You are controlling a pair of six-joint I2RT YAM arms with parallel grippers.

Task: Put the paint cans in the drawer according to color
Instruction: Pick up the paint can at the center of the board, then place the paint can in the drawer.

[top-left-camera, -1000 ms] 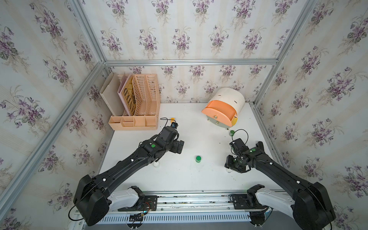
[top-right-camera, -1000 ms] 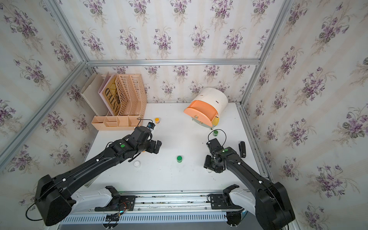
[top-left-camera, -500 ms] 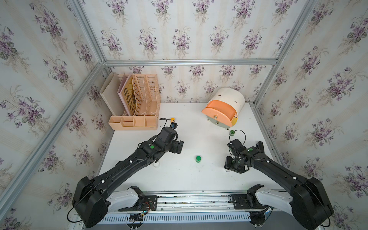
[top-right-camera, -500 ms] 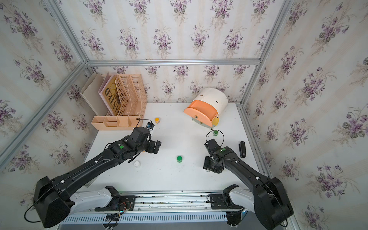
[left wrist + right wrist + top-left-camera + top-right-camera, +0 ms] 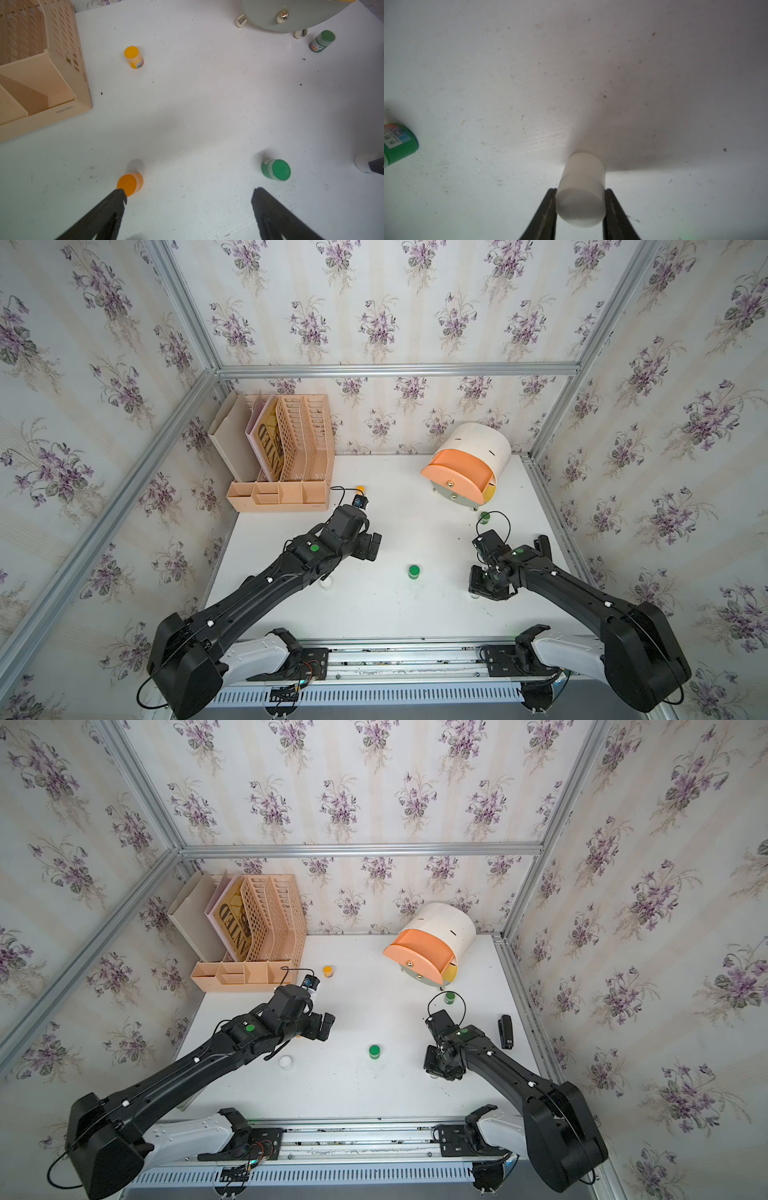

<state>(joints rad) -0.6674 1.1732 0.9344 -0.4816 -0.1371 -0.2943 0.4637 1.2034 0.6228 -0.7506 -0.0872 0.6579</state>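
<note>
My right gripper (image 5: 580,190) is shut on a white paint can (image 5: 581,193) that stands on the table; in both top views it (image 5: 482,589) points down at the front right. My left gripper (image 5: 190,193) hangs open over bare table, with an orange can (image 5: 131,184) showing past the tip of one finger in its wrist view and a green can (image 5: 277,169) beyond the other. A second orange can (image 5: 360,489) stands near the rack, and a second green can (image 5: 484,515) stands in front of the drawer (image 5: 469,464), whose peach top drawer is pulled out. Another white can (image 5: 286,1062) stands beside my left arm.
A peach file rack (image 5: 286,456) fills the back left corner. A black stapler (image 5: 505,1031) lies by the right edge, close to my right arm. Floral walls with metal rails close in the table on three sides.
The right gripper's jaws have closed onto the white can. Both arms have hardly moved, and the left gripper has stayed open.
</note>
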